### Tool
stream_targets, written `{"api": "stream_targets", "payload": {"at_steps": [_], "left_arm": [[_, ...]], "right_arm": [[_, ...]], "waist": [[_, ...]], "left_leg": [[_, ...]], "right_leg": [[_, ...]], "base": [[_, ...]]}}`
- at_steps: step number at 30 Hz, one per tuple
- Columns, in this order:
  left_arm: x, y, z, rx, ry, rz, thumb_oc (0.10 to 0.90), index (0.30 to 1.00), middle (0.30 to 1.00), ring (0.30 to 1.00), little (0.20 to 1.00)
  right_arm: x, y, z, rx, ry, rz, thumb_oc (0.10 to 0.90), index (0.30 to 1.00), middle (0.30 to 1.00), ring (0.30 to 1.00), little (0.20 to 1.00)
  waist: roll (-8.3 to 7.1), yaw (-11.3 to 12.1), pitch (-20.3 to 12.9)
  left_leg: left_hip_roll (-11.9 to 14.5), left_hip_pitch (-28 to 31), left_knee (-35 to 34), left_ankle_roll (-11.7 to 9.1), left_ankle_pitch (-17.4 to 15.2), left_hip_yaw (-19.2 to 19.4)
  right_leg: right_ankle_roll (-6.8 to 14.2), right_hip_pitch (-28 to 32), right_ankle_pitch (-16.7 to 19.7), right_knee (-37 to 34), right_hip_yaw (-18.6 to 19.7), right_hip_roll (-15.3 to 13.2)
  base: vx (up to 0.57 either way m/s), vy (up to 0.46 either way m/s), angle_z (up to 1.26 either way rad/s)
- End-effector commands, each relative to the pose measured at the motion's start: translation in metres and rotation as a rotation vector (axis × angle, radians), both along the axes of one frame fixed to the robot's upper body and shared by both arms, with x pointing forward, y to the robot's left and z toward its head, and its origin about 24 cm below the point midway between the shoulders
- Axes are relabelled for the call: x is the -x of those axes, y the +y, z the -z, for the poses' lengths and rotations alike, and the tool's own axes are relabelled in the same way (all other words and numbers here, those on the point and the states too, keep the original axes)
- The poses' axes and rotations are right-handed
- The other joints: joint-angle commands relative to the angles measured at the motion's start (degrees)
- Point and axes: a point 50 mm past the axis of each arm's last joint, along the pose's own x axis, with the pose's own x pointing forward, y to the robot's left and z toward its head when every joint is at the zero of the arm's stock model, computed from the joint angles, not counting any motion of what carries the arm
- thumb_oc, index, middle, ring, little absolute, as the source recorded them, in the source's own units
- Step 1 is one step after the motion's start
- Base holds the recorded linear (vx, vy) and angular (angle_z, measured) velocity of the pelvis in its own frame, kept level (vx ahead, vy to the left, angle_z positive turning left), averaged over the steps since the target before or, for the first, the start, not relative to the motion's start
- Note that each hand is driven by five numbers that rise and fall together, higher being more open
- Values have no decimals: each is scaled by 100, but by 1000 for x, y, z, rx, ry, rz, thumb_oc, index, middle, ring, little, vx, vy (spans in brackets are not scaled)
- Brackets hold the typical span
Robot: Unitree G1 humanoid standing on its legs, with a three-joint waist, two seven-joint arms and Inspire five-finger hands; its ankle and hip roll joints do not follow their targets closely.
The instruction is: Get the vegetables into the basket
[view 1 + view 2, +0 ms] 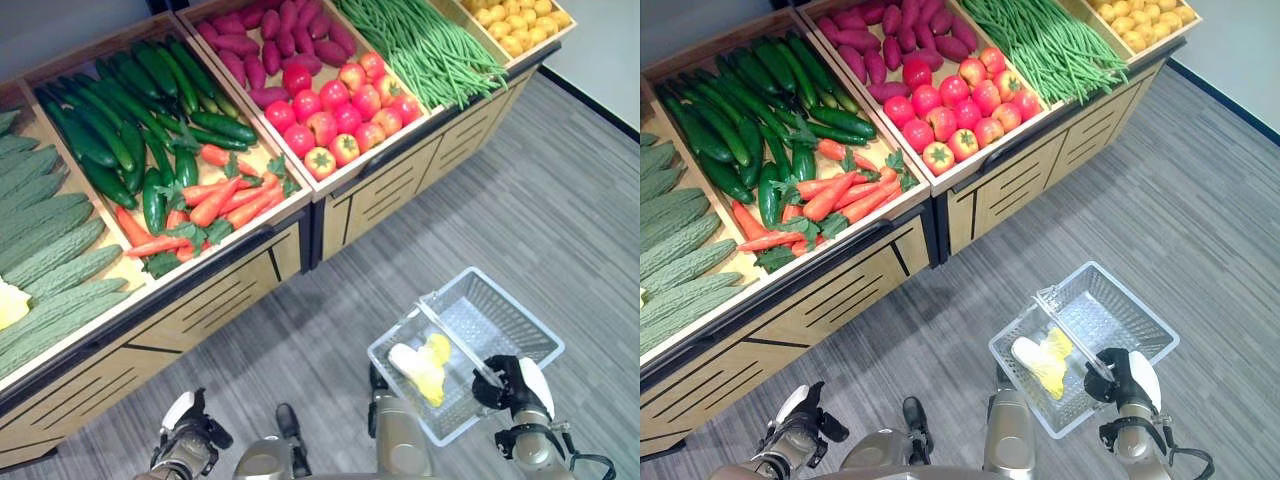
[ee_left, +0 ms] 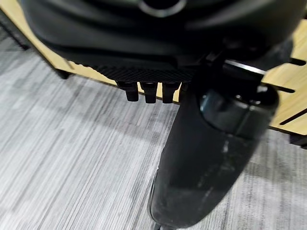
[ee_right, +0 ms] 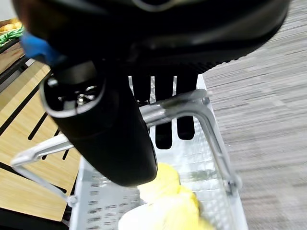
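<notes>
A clear plastic basket (image 1: 513, 309) hangs low over the floor at the right, in front of the stand. My right hand (image 1: 515, 385) is shut on its metal handle (image 3: 172, 108), fingers curled over the bar. A yellow and white leafy vegetable (image 1: 422, 368) lies inside the basket. My left hand (image 1: 188, 432) is down at the lower left, away from the stand, with its fingers spread and nothing in them. The stand's bins hold carrots (image 1: 215, 200), cucumbers (image 1: 130, 110) and tomatoes (image 1: 340, 110).
The wooden stand (image 1: 230, 290) runs across the back, with bitter gourds (image 1: 45, 240) far left, purple sweet potatoes (image 1: 265, 40), green beans (image 1: 430, 45) and small yellow produce (image 1: 515, 20) far right. Grey carpet floor (image 1: 560, 200) lies open before it.
</notes>
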Motion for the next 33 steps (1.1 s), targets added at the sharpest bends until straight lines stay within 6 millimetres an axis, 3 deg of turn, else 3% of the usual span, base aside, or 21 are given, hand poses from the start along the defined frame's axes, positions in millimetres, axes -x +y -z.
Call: {"api": "stream_targets", "payload": {"at_steps": [1, 7, 8, 10, 12, 14, 18, 25, 29, 32, 33], "left_arm": [[-1, 6, -3, -17, -32, -23, 900, 1000, 1000, 1000, 1000], [12, -1, 4, 15, 2, -38, 900, 1000, 1000, 1000, 1000], [12, -7, 5, 26, 6, -26, 900, 1000, 1000, 1000, 1000], [8, -12, 6, 36, 4, -4, 900, 1000, 1000, 1000, 1000], [5, -16, 6, 48, -4, 1, 900, 1000, 1000, 1000, 1000], [7, -18, 7, 46, 11, 19, 900, 1000, 1000, 1000, 1000], [9, -20, 8, 36, 23, 33, 900, 1000, 1000, 1000, 1000], [12, -17, 8, 22, 20, 24, 900, 1000, 1000, 1000, 1000], [18, -5, 6, 5, -9, -134, 900, 1000, 1000, 1000, 1000], [28, 13, 2, -38, -62, -393, 900, 1000, 1000, 1000, 1000], [42, 35, -5, -122, -114, -640, 900, 1000, 1000, 1000, 1000]], "right_arm": [[-33, -21, -47, 91, -263, -12, 400, 300, 300, 300, 300], [-25, -31, -54, 121, -236, -45, 400, 300, 300, 300, 300], [-27, -31, -59, 132, -251, -69, 400, 300, 300, 300, 300], [-25, -34, -58, 150, -236, -67, 400, 300, 300, 300, 300], [-21, -34, -55, 151, -219, -67, 400, 300, 300, 300, 300], [-12, -33, -47, 143, -181, -52, 400, 300, 300, 300, 300], [-7, -29, -41, 129, -172, -52, 400, 300, 300, 300, 300], [11, -22, -12, 71, -36, -5, 400, 300, 300, 300, 300], [23, -15, 8, 43, 56, 36, 400, 300, 300, 300, 300], [34, -6, 21, 19, 111, 55, 400, 300, 300, 300, 300], [41, 0, 28, 8, 147, 55, 400, 300, 300, 300, 300]], "waist": [[115, -16, 22], [263, 52, -125], [298, 75, -104], [306, 103, -53], [289, 90, -24], [355, 78, -53], [402, 62, -119], [449, 108, -274], [426, 188, -330], [396, 250, -385], [371, 274, -435]], "left_leg": [[480, 111, 787, -416, -486, 414], [881, 135, 782, -646, -74, 127], [1030, 41, 923, -744, 183, 17], [1145, -128, 1194, -789, 444, 63], [1206, -191, 1424, -775, 487, 229], [1246, -188, 1057, -794, 621, 448], [1254, -216, 578, -786, 582, 443], [966, 50, 110, -722, 462, 494], [841, 117, -46, -684, 433, 500], [786, 156, -120, -667, 405, 487], [761, 180, -131, -672, 375, 498]], "right_leg": [[226, 81, -329, 890, -178, 66], [-74, 373, -627, 1018, -481, 376], [-185, 513, -742, 1008, -632, 471], [-298, 700, -823, 972, -872, 455], [-379, 827, -914, 971, -1021, 433], [-380, 968, -1014, 942, -1237, 436], [-324, 978, -1041, 954, -1379, 369], [-194, 1084, -876, 796, -1432, 146], [-112, 1137, -716, 611, -1439, 42], [-79, 1189, -616, 485, -1443, -10], [-65, 1238, -546, 379, -1454, -37]], "base": [[180, -367, 62], [85, -276, 32], [30, -288, 44], [16, -327, 66], [12, -203, 71], [20, -98, 43], [25, 17, 37], [51, 130, 9], [6, 99, 10], [3, 71, 1], [19, 65, 5]]}}
